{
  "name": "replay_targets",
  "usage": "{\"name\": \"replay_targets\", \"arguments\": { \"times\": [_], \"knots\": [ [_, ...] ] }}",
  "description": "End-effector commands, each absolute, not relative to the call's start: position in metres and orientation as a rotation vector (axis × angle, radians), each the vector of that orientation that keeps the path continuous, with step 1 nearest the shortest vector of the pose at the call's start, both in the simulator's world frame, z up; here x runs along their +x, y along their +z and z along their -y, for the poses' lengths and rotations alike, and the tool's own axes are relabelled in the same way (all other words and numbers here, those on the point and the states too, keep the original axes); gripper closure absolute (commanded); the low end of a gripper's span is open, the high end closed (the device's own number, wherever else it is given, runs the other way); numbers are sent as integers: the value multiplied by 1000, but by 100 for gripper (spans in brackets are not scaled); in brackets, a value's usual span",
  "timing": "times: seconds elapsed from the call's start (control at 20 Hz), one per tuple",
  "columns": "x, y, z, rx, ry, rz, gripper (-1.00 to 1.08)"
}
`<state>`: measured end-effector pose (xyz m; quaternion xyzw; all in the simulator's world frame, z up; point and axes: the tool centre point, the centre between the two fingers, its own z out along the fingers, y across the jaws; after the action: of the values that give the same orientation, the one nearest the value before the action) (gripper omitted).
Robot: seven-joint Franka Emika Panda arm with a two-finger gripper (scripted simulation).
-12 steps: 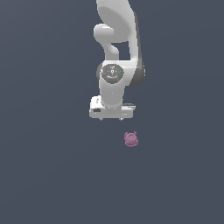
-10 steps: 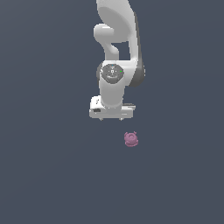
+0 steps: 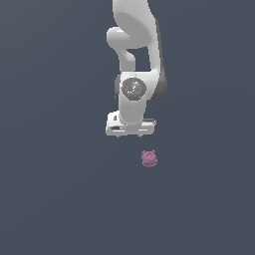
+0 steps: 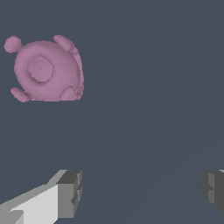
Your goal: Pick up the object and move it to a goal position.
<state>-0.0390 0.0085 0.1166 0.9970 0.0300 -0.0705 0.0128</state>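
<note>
Exterior view shows the white Panda arm (image 3: 133, 55) reaching down from the upper edge of the frame over a flat, dark slate-blue surface (image 3: 55, 189), with the gripper (image 3: 130, 133) at its lower end pointing downward. The object (image 3: 149, 158), a small matte pink-mauve lump, sits on that surface just below the gripper and slightly toward the exterior view's right; it is near the hand but apart from it, with bare surface visible between them. In this view the lump looks roughly round, with two small bumps sticking out at its upper corners and a flatter base edge below. Wrist view gives a closer look: the object (image 4: 45, 70) is a rounded dome with a raised circular boss near its middle and four small nubs, two at each end of its body. One side is bluntly rounded and the other is cut flatter, so the body is only slightly longer one way than the other; no clear long axis can be told from these views. The two dark grey fingertips (image 4: 70, 193) appear in the wrist view far apart from each other, so the jaws stand wide with nothing between them. The object lies off to one side of the gap between the fingers, well outside it, touching neither finger.
</note>
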Motion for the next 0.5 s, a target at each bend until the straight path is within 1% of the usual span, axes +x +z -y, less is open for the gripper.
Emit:
{"name": "replay_targets", "arguments": {
  "times": [0.0, 0.2, 0.45],
  "knots": [
    [-39, 117, -8, 3106, -220, -95, -92],
    [-36, 116, -11, 3107, -213, -97, -92],
    [-22, 112, -26, 3110, -176, -106, -92]
  ]
}}
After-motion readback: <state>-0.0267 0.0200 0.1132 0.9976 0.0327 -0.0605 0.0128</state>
